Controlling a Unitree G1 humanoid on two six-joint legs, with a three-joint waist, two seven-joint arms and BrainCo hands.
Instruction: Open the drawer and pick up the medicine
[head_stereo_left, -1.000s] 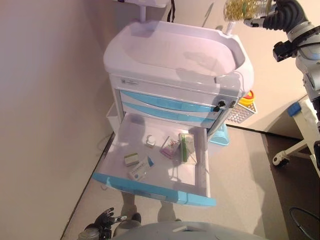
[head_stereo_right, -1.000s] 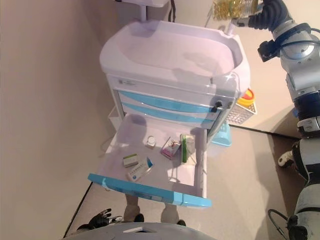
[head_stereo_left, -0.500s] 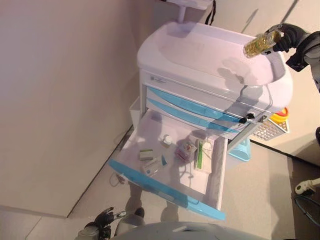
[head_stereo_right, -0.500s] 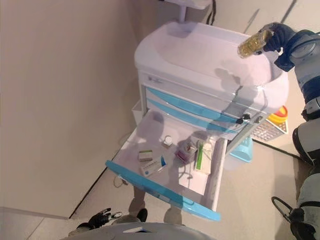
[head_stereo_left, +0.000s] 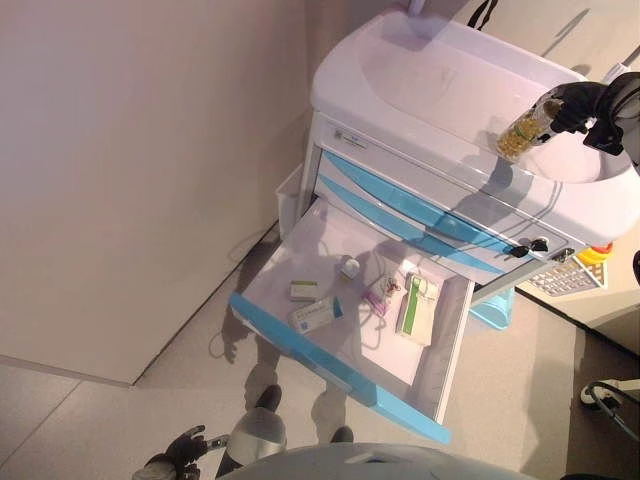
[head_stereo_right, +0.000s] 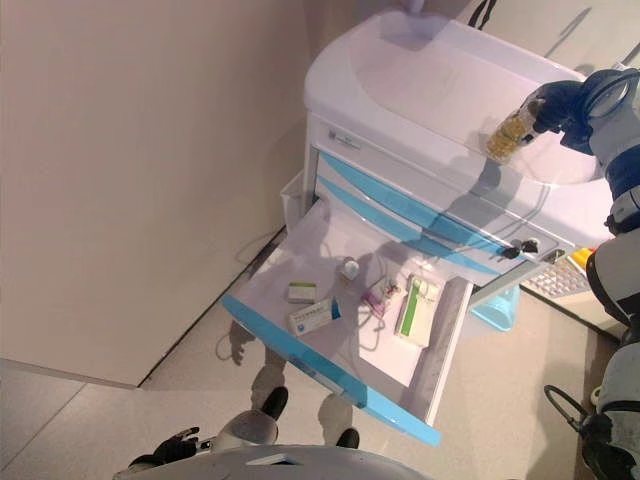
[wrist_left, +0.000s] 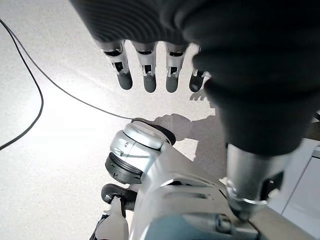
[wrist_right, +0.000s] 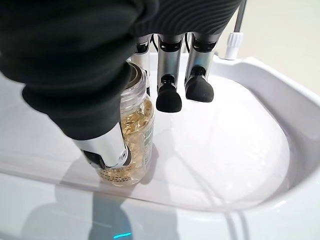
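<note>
Drawer (head_stereo_left: 340, 330) is open and my right hand (wrist_right: 100, 90) grips the medicine bottle (wrist_right: 131, 145) above the cart's top edge (wrist_right: 200, 200).

The drawer (head_stereo_left: 352, 310) of the white cart (head_stereo_left: 450, 90), white with a light-blue front, stands pulled fully open below the cart's two shut blue-fronted drawers. The medicine (wrist_right: 132, 142), a clear bottle packed with golden capsules, is tilted above the cart's recessed top near its right rim, gripped in the right hand (head_stereo_left: 585, 103), well apart from the open drawer
</note>
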